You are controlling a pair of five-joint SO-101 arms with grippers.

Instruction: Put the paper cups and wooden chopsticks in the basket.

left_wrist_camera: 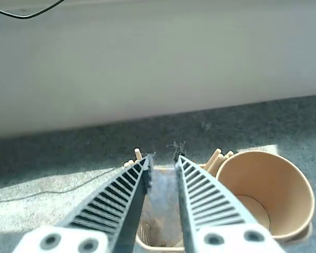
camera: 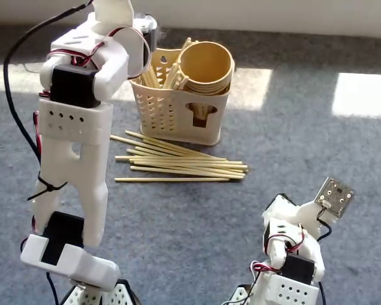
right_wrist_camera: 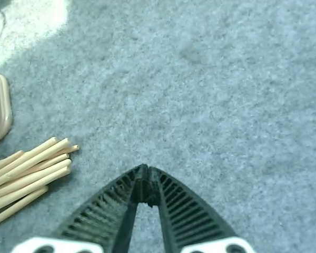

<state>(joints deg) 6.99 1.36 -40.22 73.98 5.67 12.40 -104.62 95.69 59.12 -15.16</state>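
On the grey fabric surface (camera: 305,165) stands the basket (camera: 171,114) with the paper cups (camera: 206,67) nested inside; a pile of wooden chopsticks (camera: 184,166) lies just in front. The left hand (left_wrist_camera: 163,158) hangs over the basket, slightly spread and empty, and the right hand (right_wrist_camera: 146,182), pressed together, sits near the pile's ends.

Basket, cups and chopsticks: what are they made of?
The basket looks like cream plastic, smooth and moulded with small holes. The cups seem paper: thin matte tan walls, rolled rims. The chopsticks look like pale bare wood.
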